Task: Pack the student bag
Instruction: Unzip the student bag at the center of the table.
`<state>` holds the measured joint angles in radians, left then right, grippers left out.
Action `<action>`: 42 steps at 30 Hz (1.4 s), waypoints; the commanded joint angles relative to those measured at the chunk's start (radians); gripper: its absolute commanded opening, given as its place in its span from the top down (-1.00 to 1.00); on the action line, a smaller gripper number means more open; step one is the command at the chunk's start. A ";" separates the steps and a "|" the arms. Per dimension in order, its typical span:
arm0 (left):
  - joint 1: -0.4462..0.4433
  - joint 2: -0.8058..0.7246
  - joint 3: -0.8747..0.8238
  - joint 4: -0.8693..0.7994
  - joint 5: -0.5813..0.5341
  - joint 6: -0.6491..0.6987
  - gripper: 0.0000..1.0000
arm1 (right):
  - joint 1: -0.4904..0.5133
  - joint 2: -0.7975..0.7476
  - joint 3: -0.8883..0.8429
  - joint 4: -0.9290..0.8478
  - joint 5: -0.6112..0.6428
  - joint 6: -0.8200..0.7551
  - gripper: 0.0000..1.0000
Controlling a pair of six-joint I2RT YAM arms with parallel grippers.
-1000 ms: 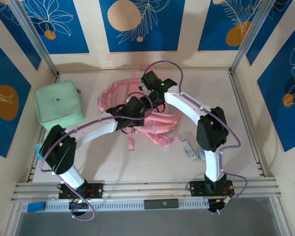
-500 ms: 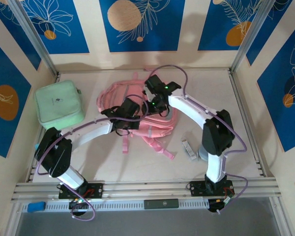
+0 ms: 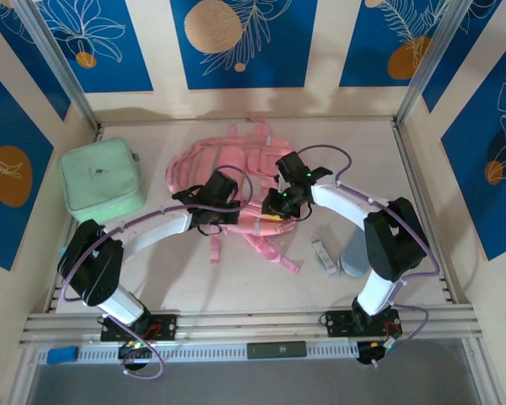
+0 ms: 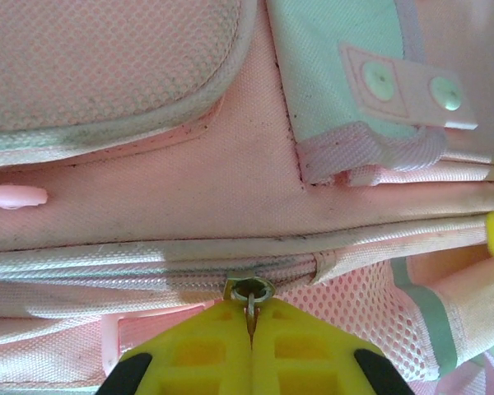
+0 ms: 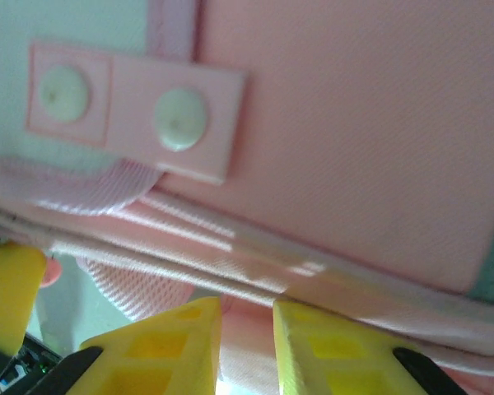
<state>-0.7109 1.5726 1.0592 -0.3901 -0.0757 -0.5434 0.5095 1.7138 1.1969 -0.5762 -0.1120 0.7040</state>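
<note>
The student bag [image 3: 236, 173] is a pink backpack lying flat mid-table, its straps trailing toward me. My left gripper [image 3: 223, 212] rests on its near left edge. In the left wrist view its yellow fingers [image 4: 198, 354] are shut on the metal zip pull [image 4: 252, 306] of a closed zip running across the bag [image 4: 148, 189]. My right gripper [image 3: 278, 207] sits at the bag's near right edge. Its yellow fingers [image 5: 173, 346] are closing on a fold of pink fabric [image 5: 247, 329] below a seam, under a tab with two snaps [image 5: 123, 107].
A mint green square zip case [image 3: 101, 180] lies at the left, by the wall. A small pale flat object [image 3: 324, 256] and a grey-blue item [image 3: 354, 253] lie right of the bag near the right arm. Loose pink straps [image 3: 270, 247] spread over the table in front.
The right gripper came down from the bag's far side to its near right edge. The left gripper shifted slightly left and nearer. The bag still lies in about the same place.
</note>
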 commanded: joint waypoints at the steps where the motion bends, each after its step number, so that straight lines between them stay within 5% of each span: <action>1: 0.002 -0.045 0.029 -0.079 -0.016 0.014 1.00 | -0.050 0.029 0.003 0.076 0.092 -0.033 0.51; 6: -0.018 -0.047 0.042 -0.132 0.087 -0.060 1.00 | -0.114 0.109 0.076 0.109 0.115 -0.106 0.55; 14: -0.111 0.068 0.154 -0.183 0.015 -0.152 1.00 | -0.139 0.203 0.317 0.013 0.107 -0.211 0.52; 18: -0.104 0.107 0.183 -0.247 -0.071 -0.120 1.00 | -0.135 0.104 0.239 -0.021 0.032 -0.125 0.17; 22: -0.104 0.107 0.163 -0.207 -0.030 -0.122 1.00 | -0.126 0.012 0.073 0.046 -0.118 0.050 0.03; 26: -0.105 0.117 0.109 -0.130 0.034 -0.142 1.00 | -0.085 0.002 -0.006 0.132 -0.208 0.177 0.02; 34: -0.105 0.178 0.103 -0.075 0.021 -0.157 1.00 | -0.037 0.047 0.029 0.137 -0.154 0.204 0.03; 42: -0.106 0.198 0.071 -0.058 -0.003 -0.173 0.64 | -0.035 0.051 0.034 0.138 -0.142 0.201 0.04</action>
<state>-0.8085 1.7500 1.1591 -0.4492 -0.0818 -0.7036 0.4740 1.7531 1.2026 -0.4332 -0.2478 0.8917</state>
